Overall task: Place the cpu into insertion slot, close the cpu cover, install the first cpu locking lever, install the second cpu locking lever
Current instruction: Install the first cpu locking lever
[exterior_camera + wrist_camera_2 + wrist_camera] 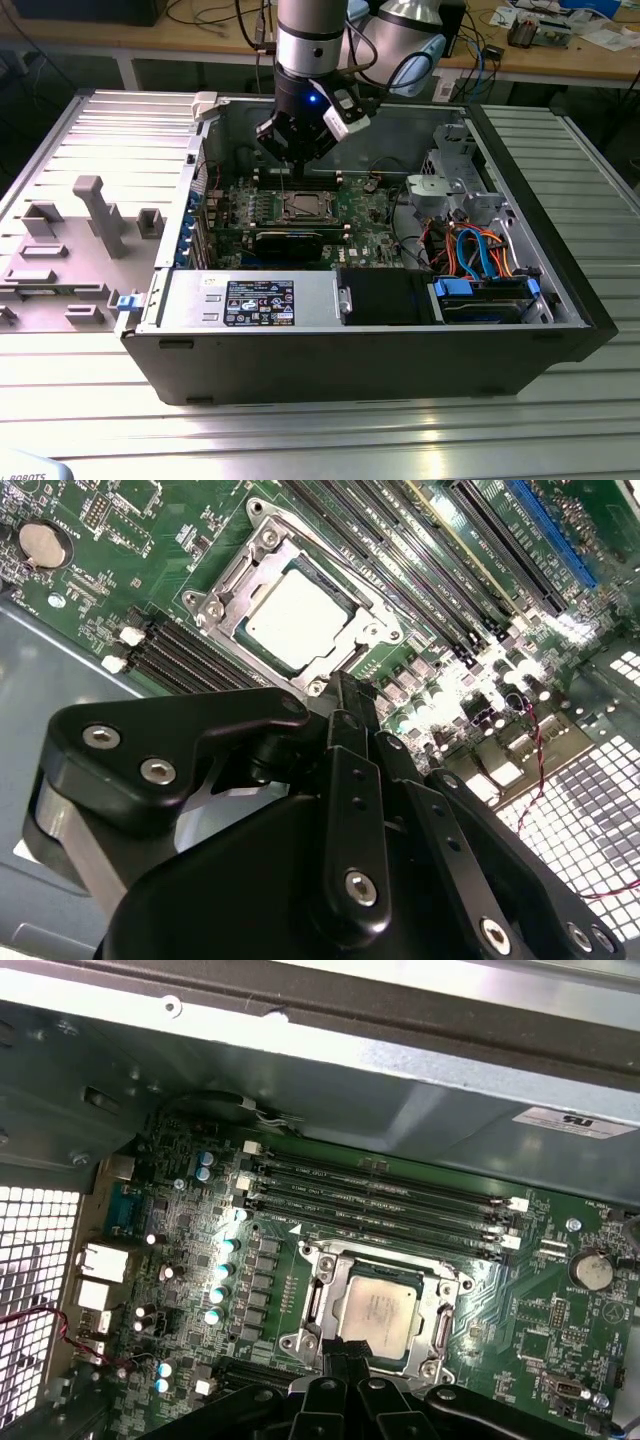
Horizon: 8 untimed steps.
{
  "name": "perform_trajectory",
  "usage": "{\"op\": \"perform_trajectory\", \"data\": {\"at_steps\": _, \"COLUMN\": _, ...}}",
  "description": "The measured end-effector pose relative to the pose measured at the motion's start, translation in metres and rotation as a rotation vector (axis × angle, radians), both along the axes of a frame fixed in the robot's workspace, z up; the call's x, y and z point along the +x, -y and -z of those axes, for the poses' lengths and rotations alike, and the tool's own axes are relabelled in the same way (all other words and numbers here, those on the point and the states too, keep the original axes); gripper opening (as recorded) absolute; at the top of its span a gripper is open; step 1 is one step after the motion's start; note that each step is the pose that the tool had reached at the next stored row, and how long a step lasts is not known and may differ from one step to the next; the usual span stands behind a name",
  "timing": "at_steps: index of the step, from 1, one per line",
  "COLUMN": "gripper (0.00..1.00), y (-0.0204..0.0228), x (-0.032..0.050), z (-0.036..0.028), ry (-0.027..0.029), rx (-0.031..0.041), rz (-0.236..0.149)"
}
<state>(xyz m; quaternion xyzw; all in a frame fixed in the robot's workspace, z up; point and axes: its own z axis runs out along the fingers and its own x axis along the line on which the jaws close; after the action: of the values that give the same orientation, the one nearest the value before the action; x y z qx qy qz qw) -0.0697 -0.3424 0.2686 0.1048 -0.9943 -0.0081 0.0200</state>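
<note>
The cpu (300, 615) lies flat in the socket on the green motherboard (365, 215), its silvery top showing in both wrist views (380, 1310). The cpu cover (232, 588) lies down around it as a metal frame (322, 1300), with the chip showing through its window. My gripper (345, 692) hangs inside the open case just above the socket's edge (345, 1358). Its black fingers are pressed together, shut, and I see nothing between them. In the exterior view the gripper (287, 172) is just behind the socket (303, 207).
Long memory slots (380, 1200) run beside the socket. The case's back wall (400, 125) stands close behind the arm. A drive cage with blue and orange cables (480, 250) sits at the exterior view's right, and a grey fixture plate (70, 240) lies at its left.
</note>
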Motion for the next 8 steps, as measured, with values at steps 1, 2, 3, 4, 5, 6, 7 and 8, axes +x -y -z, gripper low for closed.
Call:
{"op": "perform_trajectory", "data": {"at_steps": 1, "gripper": 0.11, "y": 0.0, "x": 0.0, "z": 0.0, "ry": 0.0, "rx": 0.0001, "rz": 0.0}}
{"op": "perform_trajectory", "data": {"at_steps": 2, "gripper": 0.11, "y": 0.0, "x": 0.0, "z": 0.0, "ry": 0.0, "rx": 0.0, "rz": 0.0}}
{"op": "perform_trajectory", "data": {"at_steps": 3, "gripper": 0.11, "y": 0.0, "x": 0.0, "z": 0.0, "ry": 0.0, "rx": 0.0, "rz": 0.0}}
{"op": "perform_trajectory", "data": {"at_steps": 4, "gripper": 0.11, "y": 0.0, "x": 0.0, "z": 0.0, "ry": 0.0001, "rx": 0.0, "rz": 0.0}}
{"op": "perform_trajectory", "data": {"at_steps": 5, "gripper": 0.11, "y": 0.0, "x": 0.0, "z": 0.0, "ry": 0.0, "rx": 0.0001, "rz": 0.0}}
{"op": "perform_trajectory", "data": {"at_steps": 6, "gripper": 0.11, "y": 0.0, "x": 0.0, "z": 0.0, "ry": 0.0, "rx": 0.0, "rz": 0.0}}
{"op": "perform_trajectory", "data": {"at_steps": 7, "gripper": 0.11, "y": 0.0, "x": 0.0, "z": 0.0, "ry": 0.0, "rx": 0.0, "rz": -0.001}}
{"op": "perform_trajectory", "data": {"at_steps": 8, "gripper": 0.11, "y": 0.0, "x": 0.0, "z": 0.0, "ry": 0.0, "rx": 0.0, "rz": -0.001}}
